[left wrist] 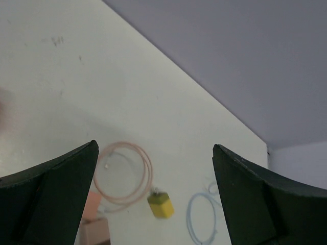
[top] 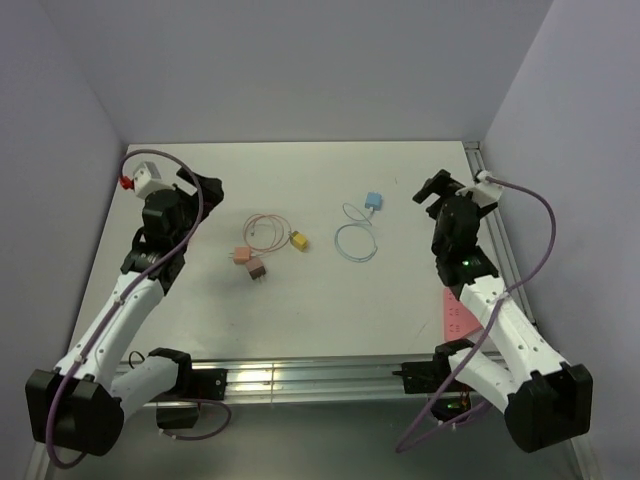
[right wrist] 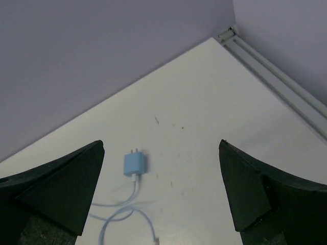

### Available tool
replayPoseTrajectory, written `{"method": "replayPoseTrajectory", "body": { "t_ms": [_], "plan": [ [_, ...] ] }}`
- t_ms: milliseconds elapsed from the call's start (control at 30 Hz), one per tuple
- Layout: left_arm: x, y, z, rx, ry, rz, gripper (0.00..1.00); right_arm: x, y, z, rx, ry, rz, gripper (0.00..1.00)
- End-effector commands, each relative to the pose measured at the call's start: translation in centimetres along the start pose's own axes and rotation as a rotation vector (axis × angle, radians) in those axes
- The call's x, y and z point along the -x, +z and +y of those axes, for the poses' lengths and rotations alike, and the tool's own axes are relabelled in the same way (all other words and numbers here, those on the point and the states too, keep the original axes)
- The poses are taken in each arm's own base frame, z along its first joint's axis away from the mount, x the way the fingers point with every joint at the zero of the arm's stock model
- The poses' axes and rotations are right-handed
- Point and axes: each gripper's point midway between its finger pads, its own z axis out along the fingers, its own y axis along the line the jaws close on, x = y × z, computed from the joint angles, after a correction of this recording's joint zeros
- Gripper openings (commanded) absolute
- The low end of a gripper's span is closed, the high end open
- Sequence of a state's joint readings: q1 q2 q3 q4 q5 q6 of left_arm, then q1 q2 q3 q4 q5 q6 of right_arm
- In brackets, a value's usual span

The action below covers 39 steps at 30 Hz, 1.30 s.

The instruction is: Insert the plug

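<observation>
- Left gripper [left wrist: 155, 147]: jaws wide apart, holding nothing; raised over the left side of the table [top: 300, 320], near the left wall.
- Right gripper [right wrist: 161, 144]: jaws wide apart, holding nothing; near the right-edge rail [top: 497, 235].
- Yellow plug [top: 298, 241]: mid-table, just beside the pink cable coil [top: 264, 229].
- Pink plug [top: 241, 255] and brown plug [top: 256, 269]: side by side, on the near side of that coil.
- Blue plug [top: 374, 200] with blue cable loop [top: 355, 241]: set apart to the right, well off every wall.
- Pink power strip [top: 458, 316]: at the right edge, partly under the right arm.
</observation>
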<state>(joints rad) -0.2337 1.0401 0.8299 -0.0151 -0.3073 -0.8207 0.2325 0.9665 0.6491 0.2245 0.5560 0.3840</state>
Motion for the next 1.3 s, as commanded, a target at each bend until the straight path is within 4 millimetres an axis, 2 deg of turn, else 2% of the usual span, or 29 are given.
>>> {"method": "replayPoseTrajectory", "body": {
  "t_ms": [0,33,67,100,133,233,300,367,400,433,467,533,600,633,733,833,967,1133,1200,1267],
  "plan": [
    [-3.0,-2.8,-0.7,-0.121,-0.108,0.175,0.99,-4.1,-3.7,-5.0,-0.218,-0.019,0.287,1.00],
    [-3.5,-4.0,-2.0,-0.212,-0.115,0.223,0.99,-4.1,-4.2,-5.7,-0.250,-0.013,0.314,1.00],
    [-4.2,-4.4,-2.1,-0.247,-0.119,0.251,0.99,-3.1,-4.4,-6.6,-0.302,0.042,0.322,1.00],
    [-4.2,-4.8,-2.8,-0.289,-0.127,0.258,1.00,-4.1,-5.6,-8.5,-0.377,0.031,0.398,1.00],
    [-4.9,-5.4,-3.4,-0.329,-0.139,0.299,1.00,-4.0,-5.9,-9.4,-0.411,0.056,0.411,1.00],
    [-6.4,-6.1,-3.8,-0.368,-0.145,0.387,0.98,-3.5,-7.5,-12.7,-0.556,0.158,0.379,1.00],
    [-6.8,-6.5,-4.5,-0.408,-0.142,0.419,0.94,-2.8,-7.8,-14.0,-0.584,0.211,0.341,1.00],
    [-7.4,-6.8,-4.8,-0.433,-0.128,0.447,0.94,-3.7,-8.1,-14.8,-0.599,0.259,0.380,0.98],
    [-7.9,-7.1,-5.2,-0.445,-0.118,0.465,0.95,-4.1,-8.2,-16.4,-0.658,0.285,0.397,0.98],
    [-8.2,-7.3,-5.3,-0.453,-0.107,0.474,0.95,-4.6,-8.2,-17.1,-0.686,0.299,0.414,0.98],
    [-8.7,-7.9,-5.9,-0.475,-0.099,0.497,0.95,-6.0,-8.2,-17.8,-0.708,0.308,0.461,0.98],
    [-9.0,-8.6,-6.4,-0.499,-0.102,0.512,0.94,-7.0,-8.7,-19.7,-0.780,0.318,0.486,0.98],
    [-9.6,-9.4,-6.8,-0.527,-0.098,0.533,0.94,-8.2,-8.8,-20.2,-0.795,0.333,0.536,0.98],
    [-9.7,-9.8,-6.9,-0.533,-0.093,0.539,0.94,-8.9,-9.3,-21.2,-0.828,0.355,0.554,0.98],
    [-9.7,-10.8,-7.8,-0.563,-0.087,0.557,0.94,-9.5,-9.6,-22.7,-0.865,0.419,0.550,0.97],
    [-9.6,-11.7,-8.7,-0.597,-0.089,0.570,0.94,-9.7,-9.4,-23.3,-0.893,0.433,0.544,0.96],
    [-9.2,-12.6,-9.8,-0.626,-0.080,0.566,0.93,-11.2,-9.3,-24.0,-0.929,0.441,0.598,0.95],
    [-9.0,-13.2,-9.7,-0.624,-0.085,0.570,0.93,-12.7,-10.1,-24.2,-0.955,0.445,0.642,0.93],
    [-8.8,-13.5,-9.8,-0.627,-0.082,0.569,0.93,-12.7,-10.1,-24.1,-0.942,0.448,0.630,0.93],
    [-8.6,-13.6,-9.9,-0.630,-0.084,0.561,0.93,-13.7,-10.0,-23.2,-0.902,0.471,0.661,0.93]
  ]
}}
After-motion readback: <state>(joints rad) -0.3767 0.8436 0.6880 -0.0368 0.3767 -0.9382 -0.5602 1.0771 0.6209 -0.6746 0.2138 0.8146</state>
